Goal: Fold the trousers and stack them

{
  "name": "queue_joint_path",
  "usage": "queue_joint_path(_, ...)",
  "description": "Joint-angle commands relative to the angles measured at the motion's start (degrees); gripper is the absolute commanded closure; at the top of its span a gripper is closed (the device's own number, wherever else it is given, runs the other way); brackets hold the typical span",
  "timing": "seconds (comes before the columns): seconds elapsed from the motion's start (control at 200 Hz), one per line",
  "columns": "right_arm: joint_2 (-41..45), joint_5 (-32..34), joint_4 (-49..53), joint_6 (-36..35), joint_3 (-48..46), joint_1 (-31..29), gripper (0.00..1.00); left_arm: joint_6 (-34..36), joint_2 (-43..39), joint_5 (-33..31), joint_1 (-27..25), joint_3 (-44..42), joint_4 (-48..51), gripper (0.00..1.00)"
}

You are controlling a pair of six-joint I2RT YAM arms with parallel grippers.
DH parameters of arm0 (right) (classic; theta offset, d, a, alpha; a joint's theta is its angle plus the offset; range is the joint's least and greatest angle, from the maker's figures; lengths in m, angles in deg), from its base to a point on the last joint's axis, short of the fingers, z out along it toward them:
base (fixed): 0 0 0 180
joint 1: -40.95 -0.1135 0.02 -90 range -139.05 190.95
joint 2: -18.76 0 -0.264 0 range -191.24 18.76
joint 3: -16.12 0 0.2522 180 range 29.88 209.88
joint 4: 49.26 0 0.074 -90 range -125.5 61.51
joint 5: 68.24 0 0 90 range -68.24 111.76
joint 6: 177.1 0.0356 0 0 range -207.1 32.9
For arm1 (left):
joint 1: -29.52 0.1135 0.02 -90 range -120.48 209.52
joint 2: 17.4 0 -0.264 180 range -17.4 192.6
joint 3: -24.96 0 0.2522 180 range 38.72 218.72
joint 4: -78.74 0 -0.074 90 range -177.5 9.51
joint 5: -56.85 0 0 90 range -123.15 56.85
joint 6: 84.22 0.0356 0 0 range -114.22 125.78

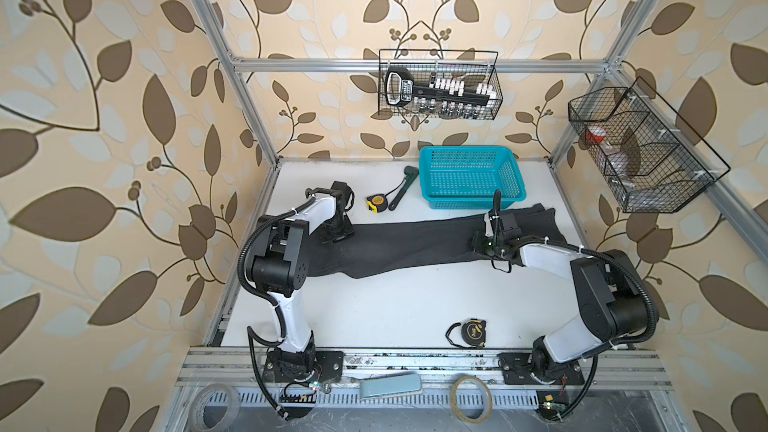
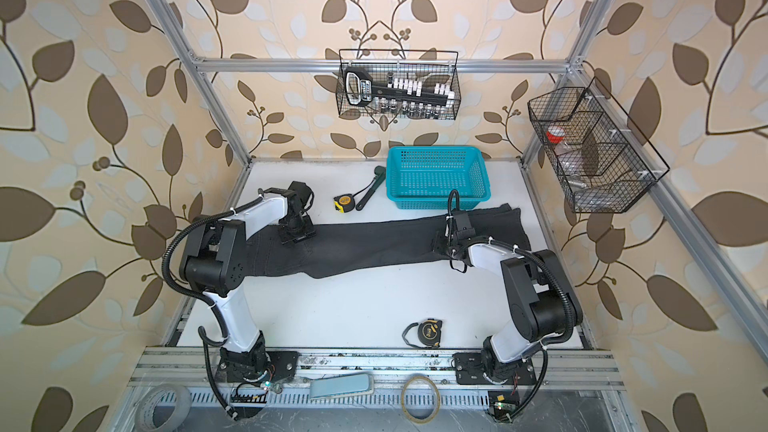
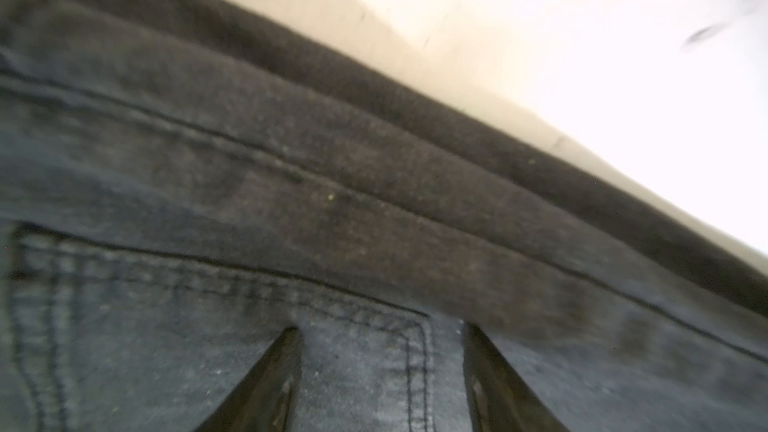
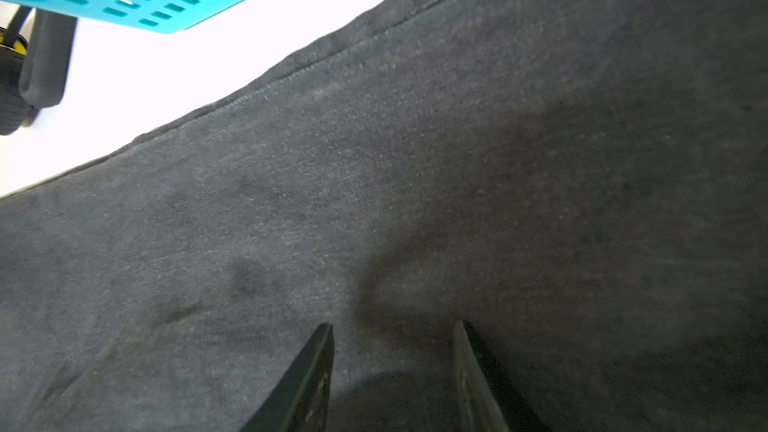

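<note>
Far left of turquoise basket [image 1: 469, 150]: left gripper [image 3: 380, 328] seen with jaws spread, nothing clasped, tips over pocket stitching at waist end of trousers [image 1: 415, 243]. Just left of basket: yellow tape measure [image 1: 376, 202] and dark hand tool [image 1: 401, 189], laid clear of cloth. Trousers spread flat lengthwise just in front of basket, narrow strip of table [image 1: 395, 305] seen between. Black tape measure [image 1: 471, 332] placed well in front of basket. Right gripper [image 4: 392, 324] poised over leg end, in front of basket, jaws parted, empty.
</note>
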Motion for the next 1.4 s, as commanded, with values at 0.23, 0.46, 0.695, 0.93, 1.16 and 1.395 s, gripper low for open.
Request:
queue_joint_path(0.23,2.3,2.17,13.97,0.98,-1.75,-0.55,0.52,-6.02,-9.24,4.37,-11.42,-2.05,1.74,0.35)
queue_joint_path(0.46,6.47,1.18,16.88,2.38,-5.74,-0.53,0.51,-8.93,-6.8,3.61,-15.92,-7.3,-1.18,0.36)
queue_joint_path(0.695,16.23,5.6,26.09,0.1,-4.98,0.93,0.46,-6.04,-7.91,-2.71,-15.79,-11.36,1.8,0.36)
queue_joint_path(0.93,19.46,8.27,30.39,-8.39,-2.64,17.18,0.42,-5.21,-8.29,-5.01,-14.6,-17.62,1.3,0.36)
queue_joint_path(1.16,13.07,8.78,28.87,-7.58,2.05,23.5,0.41,-2.95,-9.39,-5.7,-9.74,-19.95,1.29,0.36)
queue_joint_path(1.395,4.63,12.56,26.43,-7.43,4.25,23.44,0.4,-0.1,-10.05,-6.59,-4.83,-19.6,1.27,0.36)
